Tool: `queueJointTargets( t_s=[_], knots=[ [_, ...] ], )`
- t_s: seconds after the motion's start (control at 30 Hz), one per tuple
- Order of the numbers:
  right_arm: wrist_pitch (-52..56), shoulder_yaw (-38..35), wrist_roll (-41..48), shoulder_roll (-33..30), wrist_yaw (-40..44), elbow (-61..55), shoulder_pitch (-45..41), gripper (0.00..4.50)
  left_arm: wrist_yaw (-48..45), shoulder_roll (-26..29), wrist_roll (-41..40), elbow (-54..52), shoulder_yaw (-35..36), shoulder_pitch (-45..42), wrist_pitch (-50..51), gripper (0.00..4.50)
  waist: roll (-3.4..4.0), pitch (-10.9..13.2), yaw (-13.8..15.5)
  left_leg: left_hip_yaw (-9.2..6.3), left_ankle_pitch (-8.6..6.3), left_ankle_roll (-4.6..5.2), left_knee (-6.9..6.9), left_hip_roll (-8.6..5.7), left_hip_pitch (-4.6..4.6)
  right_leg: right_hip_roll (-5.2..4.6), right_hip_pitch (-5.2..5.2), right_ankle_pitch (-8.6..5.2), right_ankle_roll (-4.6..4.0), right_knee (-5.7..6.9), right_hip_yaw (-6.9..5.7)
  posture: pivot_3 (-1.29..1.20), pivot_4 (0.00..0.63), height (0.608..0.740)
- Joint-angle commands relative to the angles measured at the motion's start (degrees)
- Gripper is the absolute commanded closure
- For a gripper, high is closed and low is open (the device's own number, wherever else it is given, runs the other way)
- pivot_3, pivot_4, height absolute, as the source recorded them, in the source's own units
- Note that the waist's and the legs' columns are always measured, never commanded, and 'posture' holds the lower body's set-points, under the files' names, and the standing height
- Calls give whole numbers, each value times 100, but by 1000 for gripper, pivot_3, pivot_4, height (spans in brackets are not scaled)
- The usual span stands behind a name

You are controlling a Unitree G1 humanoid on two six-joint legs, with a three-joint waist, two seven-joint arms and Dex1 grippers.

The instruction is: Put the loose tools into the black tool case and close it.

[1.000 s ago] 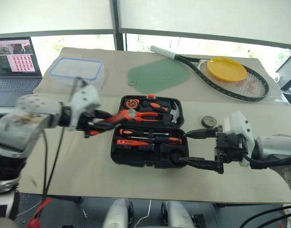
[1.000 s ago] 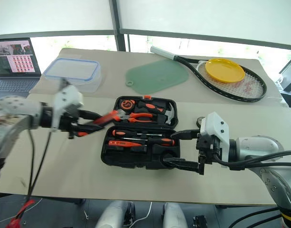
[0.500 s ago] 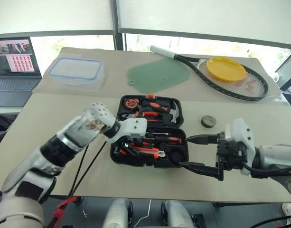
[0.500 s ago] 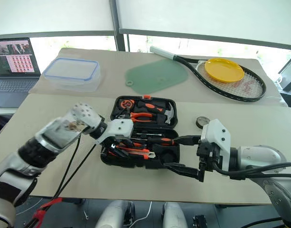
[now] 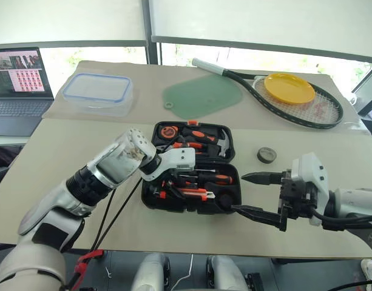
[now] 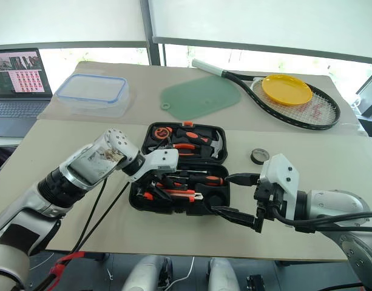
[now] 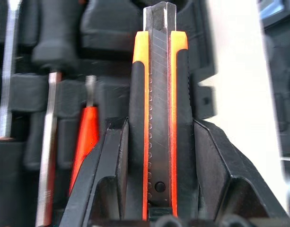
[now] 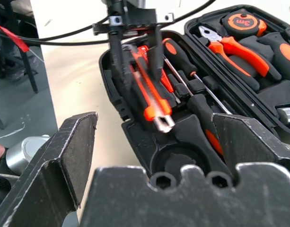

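The black tool case (image 5: 192,167) lies open in the middle of the table (image 5: 64,145). It has two halves. The far half holds a round orange tape measure (image 5: 168,131), pliers with orange handles (image 5: 184,145) and a small hammer (image 5: 220,143). The near half holds a screwdriver (image 5: 204,178) with a black and orange handle in its slot.

The left gripper (image 5: 173,180) reaches down into the near half of the case. Its two black fingers (image 7: 109,165) squeeze the utility knife (image 7: 159,118) from both sides. The knife is black with orange edges. It points along the gripper. It is low over the slots in the near half of the case, close to the screwdriver. I cannot tell if it rests in a slot or is just above it.

The right gripper (image 5: 261,194) is just beside the right end of the case. Its fingers are spread wide apart and hold nothing. The lower finger is close to the near right corner of the case.

At the far left of the table is a clear box with a blue rim (image 5: 99,92). Its lid is on. A green mat (image 5: 204,96) lies behind the case. A tennis racket (image 5: 283,97) lies at the far right with a yellow plate (image 5: 290,88) on its strings. A small round tin (image 5: 266,155) sits to the right of the case. A laptop (image 5: 19,85) is off to the left with its screen lit.

Black cables (image 5: 107,206) hang down from the left arm near the front edge of the table.
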Motion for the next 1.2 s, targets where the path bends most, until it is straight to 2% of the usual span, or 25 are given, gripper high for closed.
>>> queueJointTargets(
  t_s=[0.03, 0.37, 0.43, 0.47, 0.63, 0.8, 0.83, 0.87, 1.0, 1.2],
  knots=[
    [-91, -181, 101, -7, 11, -142, 5, 0, -5, 177, -62, -339, -11, 138, 36, 2968, 0, 0, -10, 0, 0, 0, 0, 0, 0, 0, 0, 0, 0, 0, 0, 0, 150, 738],
    [-68, -148, 109, -43, 51, -108, -96, 0, 384, -149, 410, 450, -256, 269, -614, 2968, 8, -9, 86, -5, -2, 5, 3, -7, 7, -1, 17, 1, 2, -3, 3, 0, 150, 738],
    [-54, -143, 126, -42, 42, -130, -101, 0, 321, -173, 338, 441, -182, 241, -580, 1964, 9, -9, 130, -9, -4, 10, 14, -9, 8, -1, 23, 2, 5, -3, 5, 0, 150, 738],
    [-56, -144, 124, -40, 46, -150, -80, 0, 216, -130, 233, 331, -117, 237, -513, 1805, 9, -9, 136, -11, -7, 16, 28, -8, 6, -1, 25, 2, 7, 0, 4, 0, 150, 738],
    [-87, -181, 88, -34, 93, -178, 41, 0, -137, 148, -406, -113, 452, 171, -162, 52, 8, -8, 103, -12, -14, 28, 51, -6, -16, -1, 13, 7, 15, 3, 10, 0, 150, 738],
    [-95, -226, 93, -58, 117, -171, 85, 0, -33, 367, -541, -218, 905, 385, -536, 52, 8, -8, 83, -12, -14, 27, 48, -6, -15, 0, 10, 6, 15, 6, 10, 0, 150, 738],
    [-95, -231, 97, -63, 119, -168, 86, 0, 8, 371, -558, -216, 950, 434, -573, 608, 8, -9, 81, -12, -14, 27, 47, -6, -14, 0, 11, 6, 15, 5, 10, 0, 150, 738],
    [-90, -230, 101, -67, 114, -168, 81, 0, 73, 352, -523, -176, 974, 530, -723, 812, 8, -8, 79, -11, -14, 27, 47, -6, -13, 0, 12, 6, 15, 6, 10, 0, 150, 738],
    [-67, -209, 122, -80, 84, -171, 44, 0, 355, 232, -280, 21, 928, 821, -1320, 2342, 8, -8, 93, -11, -14, 27, 49, -6, -15, 0, 12, 6, 15, 5, 10, 0, 150, 738],
    [-25, -236, 166, -124, 86, -157, 26, 0, 426, 67, -139, 148, 847, 1019, -1677, 4482, 7, -8, 94, -11, -14, 27, 49, -6, -16, 0, 12, 6, 15, 4, 9, 0, 150, 738]
  ],
)
